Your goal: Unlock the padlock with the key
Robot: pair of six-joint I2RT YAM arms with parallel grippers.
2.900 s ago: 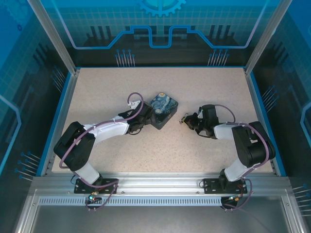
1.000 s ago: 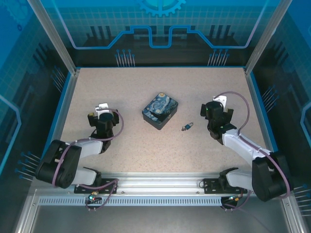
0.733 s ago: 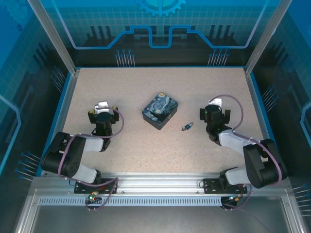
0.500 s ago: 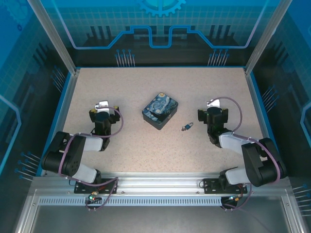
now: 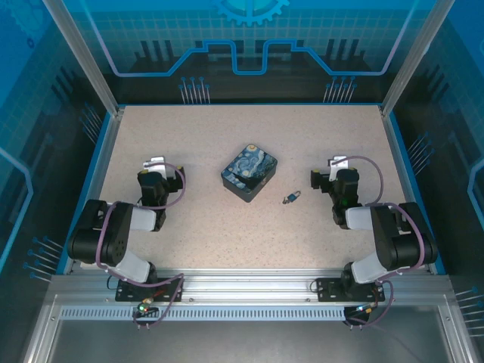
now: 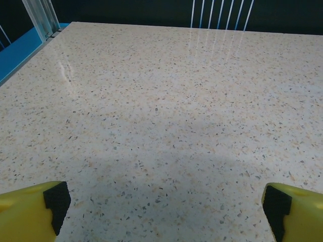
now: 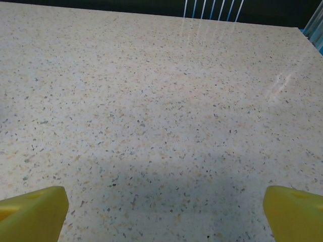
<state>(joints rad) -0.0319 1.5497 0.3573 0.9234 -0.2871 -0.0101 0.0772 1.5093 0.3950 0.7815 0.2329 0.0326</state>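
The box (image 5: 249, 172) sits on the tabletop (image 5: 189, 136), with the padlock (image 5: 291, 199) near its front right, not touching it. Left fingers (image 6: 30, 212) well left of the box and right fingers (image 7: 33, 209) well right of it are spread wide, holding nothing

The speckled beige tabletop (image 5: 325, 136) spreads beneath and ahead of the left gripper (image 6: 161, 212) and the right gripper (image 7: 164, 212), with a soft shadow just under each and pale streaks of reflected light farther ahead. Beyond both stands a translucent blue back panel (image 5: 249, 53) printed with a grid, circuit lines and a gear. Similar panels stand to the outer side of each gripper, framed by slanting aluminium posts (image 5: 79, 57) above a blue rim (image 5: 92, 178), and behind them a slotted aluminium rail (image 5: 249, 295) runs along the near edge.
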